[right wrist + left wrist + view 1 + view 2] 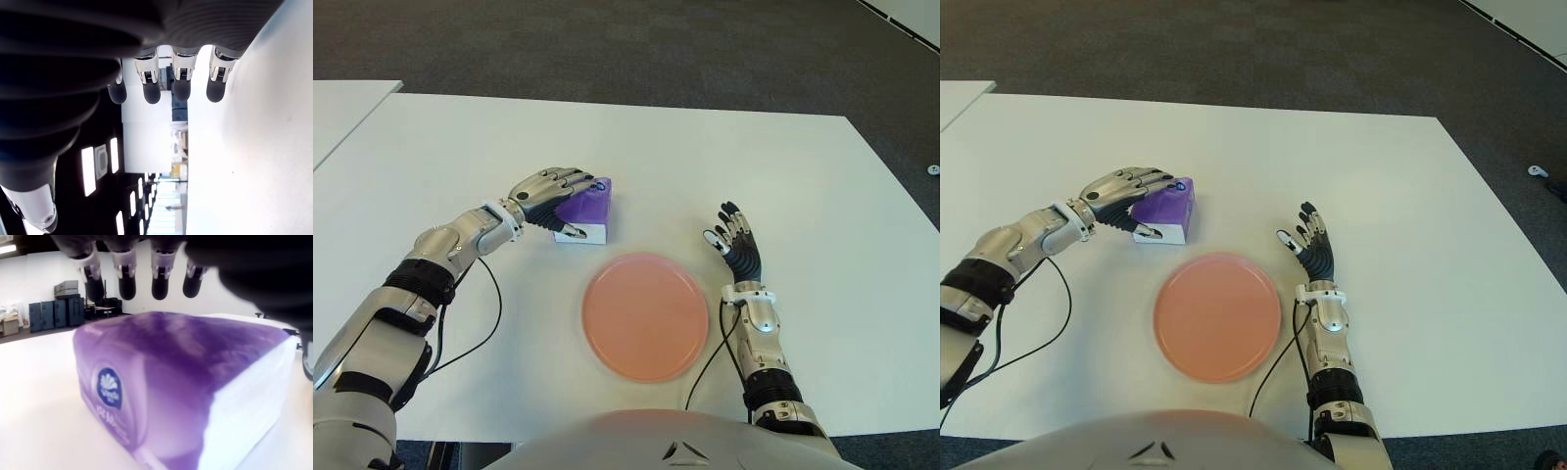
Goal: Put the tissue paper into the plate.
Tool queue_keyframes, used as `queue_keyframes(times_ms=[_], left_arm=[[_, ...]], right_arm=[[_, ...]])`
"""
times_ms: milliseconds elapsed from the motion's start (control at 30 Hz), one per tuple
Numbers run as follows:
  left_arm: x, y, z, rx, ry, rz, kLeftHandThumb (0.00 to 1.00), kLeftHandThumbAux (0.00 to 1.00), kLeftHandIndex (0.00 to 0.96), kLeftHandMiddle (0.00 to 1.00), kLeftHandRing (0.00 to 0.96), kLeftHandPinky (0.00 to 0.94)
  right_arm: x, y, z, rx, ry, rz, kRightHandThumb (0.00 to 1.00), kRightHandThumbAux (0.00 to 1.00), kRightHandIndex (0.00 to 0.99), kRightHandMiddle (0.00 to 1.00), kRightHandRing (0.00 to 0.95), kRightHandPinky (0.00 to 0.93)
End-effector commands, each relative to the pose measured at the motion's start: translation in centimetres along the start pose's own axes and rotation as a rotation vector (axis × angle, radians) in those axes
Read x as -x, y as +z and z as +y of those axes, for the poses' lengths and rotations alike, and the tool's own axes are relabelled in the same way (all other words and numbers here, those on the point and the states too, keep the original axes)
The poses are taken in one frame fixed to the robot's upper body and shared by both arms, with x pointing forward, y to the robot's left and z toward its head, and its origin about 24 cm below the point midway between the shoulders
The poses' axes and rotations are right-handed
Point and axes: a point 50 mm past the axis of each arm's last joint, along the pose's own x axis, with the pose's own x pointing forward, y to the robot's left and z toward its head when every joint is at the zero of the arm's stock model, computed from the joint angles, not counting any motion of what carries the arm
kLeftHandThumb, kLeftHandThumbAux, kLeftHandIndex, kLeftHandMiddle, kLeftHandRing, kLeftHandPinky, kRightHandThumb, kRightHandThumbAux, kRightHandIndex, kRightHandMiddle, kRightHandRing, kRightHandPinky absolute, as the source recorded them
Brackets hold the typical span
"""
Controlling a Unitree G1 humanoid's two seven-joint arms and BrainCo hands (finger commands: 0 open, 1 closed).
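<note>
A purple tissue pack point(595, 208) with a white end lies on the white table point(803, 186), just beyond the far left rim of the round pink plate point(646, 315). My left hand point(576, 208) arches over the pack from the left. Its fingers point(127, 284) hover slightly above the pack's top point(171, 377) with a visible gap, and the thumb sits low at the pack's near side. The hand is open around the pack, not closed on it. My right hand point(732, 238) shows right of the plate, fingers point(151, 93) spread and holding nothing.
A black cable point(495, 311) loops over the table from my left forearm, left of the plate. A second white table point(342, 108) shows at the far left. Dark carpet lies beyond the far table edge.
</note>
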Motion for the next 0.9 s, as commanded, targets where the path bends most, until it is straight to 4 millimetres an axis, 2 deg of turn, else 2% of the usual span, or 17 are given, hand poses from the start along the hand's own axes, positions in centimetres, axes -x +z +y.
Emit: queue_keyframes(times_ms=[33, 900], left_arm=[[-0.35, 0.18, -0.43, -0.033, -0.054, -0.025, 0.018, 0.324, 0.0, 0.0, 0.0, 0.0], [-0.85, 0.26, -0.25, -0.061, -0.075, -0.042, 0.0, 0.309, 0.0, 0.0, 0.0, 0.0]], right_arm=[[4.68, -5.82, 0.16, -0.037, -0.038, 0.321, 0.0, 0.654, 0.0, 0.0, 0.0, 0.0], [4.78, -5.97, 0.27, -0.04, -0.038, 0.334, 0.0, 0.639, 0.0, 0.0, 0.0, 0.0]])
